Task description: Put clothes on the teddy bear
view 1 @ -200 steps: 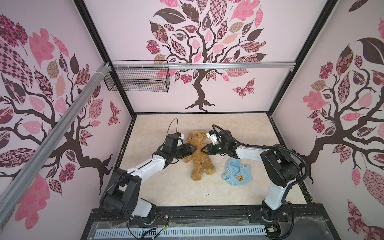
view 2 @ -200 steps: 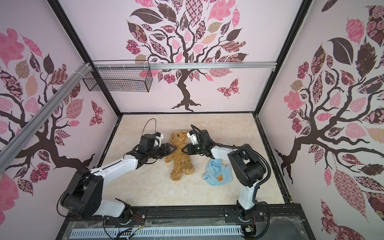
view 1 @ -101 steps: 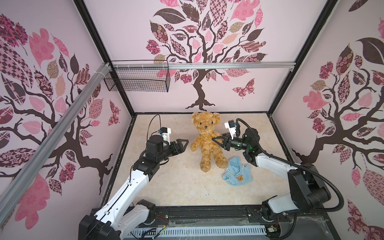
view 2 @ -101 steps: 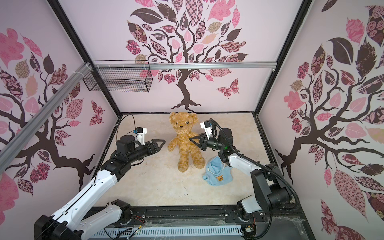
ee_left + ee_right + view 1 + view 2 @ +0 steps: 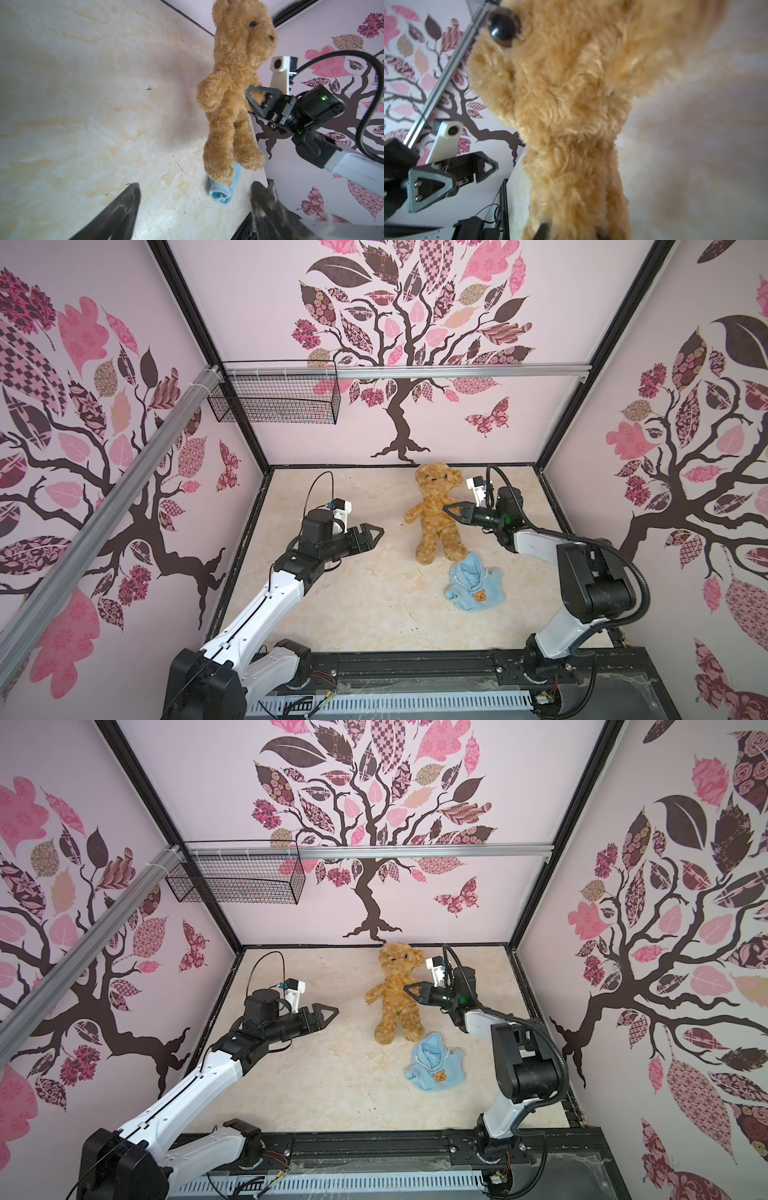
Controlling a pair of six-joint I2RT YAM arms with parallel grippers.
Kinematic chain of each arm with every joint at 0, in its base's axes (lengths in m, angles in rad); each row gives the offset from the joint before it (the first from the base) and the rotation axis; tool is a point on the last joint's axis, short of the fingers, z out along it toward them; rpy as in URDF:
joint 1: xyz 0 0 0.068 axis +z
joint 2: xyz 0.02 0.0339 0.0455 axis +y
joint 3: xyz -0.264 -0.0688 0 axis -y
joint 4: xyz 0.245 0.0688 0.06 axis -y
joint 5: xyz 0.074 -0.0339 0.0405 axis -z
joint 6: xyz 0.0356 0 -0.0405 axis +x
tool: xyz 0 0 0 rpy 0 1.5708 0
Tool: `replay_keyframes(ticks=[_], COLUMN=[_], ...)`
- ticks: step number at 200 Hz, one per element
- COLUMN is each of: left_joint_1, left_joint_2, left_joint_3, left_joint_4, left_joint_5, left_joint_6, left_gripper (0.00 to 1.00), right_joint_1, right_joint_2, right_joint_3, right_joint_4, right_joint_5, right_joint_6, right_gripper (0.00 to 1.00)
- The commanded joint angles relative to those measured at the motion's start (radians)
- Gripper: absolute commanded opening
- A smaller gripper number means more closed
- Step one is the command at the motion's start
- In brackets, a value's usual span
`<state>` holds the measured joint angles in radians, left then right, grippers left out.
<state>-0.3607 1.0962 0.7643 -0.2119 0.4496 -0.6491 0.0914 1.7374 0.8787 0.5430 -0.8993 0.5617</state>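
Note:
The teddy bear [image 5: 436, 514] [image 5: 397, 996], golden-brown and curly-furred, hangs upright above the floor, its face towards the top cameras. My right gripper [image 5: 451, 510] [image 5: 411, 990] is shut on the arm at its right side. In the right wrist view fur fills the middle of the frame, and the right gripper [image 5: 573, 230] is sunk into that arm of the bear [image 5: 571, 104]. My left gripper [image 5: 372, 533] [image 5: 326, 1013] [image 5: 193, 199] stands open and holds nothing, a short way left of the bear [image 5: 232, 93]. The light blue hoodie [image 5: 473, 587] [image 5: 434, 1069] [image 5: 222, 191] lies crumpled on the floor below the bear's feet.
A black wire basket [image 5: 274, 400] hangs on the aluminium rail at the back left. Patterned walls close in the marbled floor [image 5: 353, 605] on three sides. A black rail with the arm bases [image 5: 415, 668] runs along the front edge.
The bear was lifted off the floor by its arm in my right gripper. My left gripper opened wider.

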Motion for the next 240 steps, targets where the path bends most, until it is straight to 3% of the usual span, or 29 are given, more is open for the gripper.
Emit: replay_keyframes(ticks=[1, 60, 100, 121, 131, 156, 185, 216, 240], left_joint_1=[-0.004, -0.054, -0.112, -0.144, -0.164, -0.246, -0.402, -0.568, -0.652], left_joint_2=[0.007, 0.014, 0.017, 0.018, 0.014, 0.017, 0.076, 0.228, 0.387], left_joint_3=[-0.005, -0.017, -0.013, -0.011, -0.014, -0.016, 0.008, 0.09, 0.194], left_joint_4=[0.006, 0.015, 0.014, 0.017, 0.021, 0.019, 0.019, 0.017, 0.01], left_joint_5=[0.033, 0.034, 0.004, -0.009, -0.024, -0.109, -0.238, -0.363, -0.392], left_joint_6=[0.025, 0.019, 0.022, 0.02, 0.018, 0.032, 0.071, 0.119, 0.13], left_gripper=[0.87, 0.88, 0.91, 0.93, 0.94, 0.94, 0.94, 0.91, 0.86], right_joint_1=[-0.055, -0.095, -0.096, -0.096, -0.096, -0.096, -0.077, -0.052, -0.052], right_joint_2=[0.078, 0.281, 0.225, 0.147, 0.103, -0.04, -0.257, -0.449, -0.535], right_joint_3=[0.092, 0.361, 0.411, 0.414, 0.408, 0.344, 0.159, -0.038, -0.131], right_joint_4=[-0.193, -0.676, -0.781, -0.811, -0.823, -0.802, -0.711, -0.694, -0.699], right_joint_5=[-0.032, 0.136, 0.362, 0.462, 0.503, 0.59, 0.626, 0.645, 0.643], right_joint_6=[-0.015, -0.248, -0.284, -0.302, -0.306, -0.287, -0.221, -0.205, -0.194], right_gripper=[0.16, 0.23, 0.67, 0.79, 0.9, 0.95, 0.95, 0.95, 0.95])
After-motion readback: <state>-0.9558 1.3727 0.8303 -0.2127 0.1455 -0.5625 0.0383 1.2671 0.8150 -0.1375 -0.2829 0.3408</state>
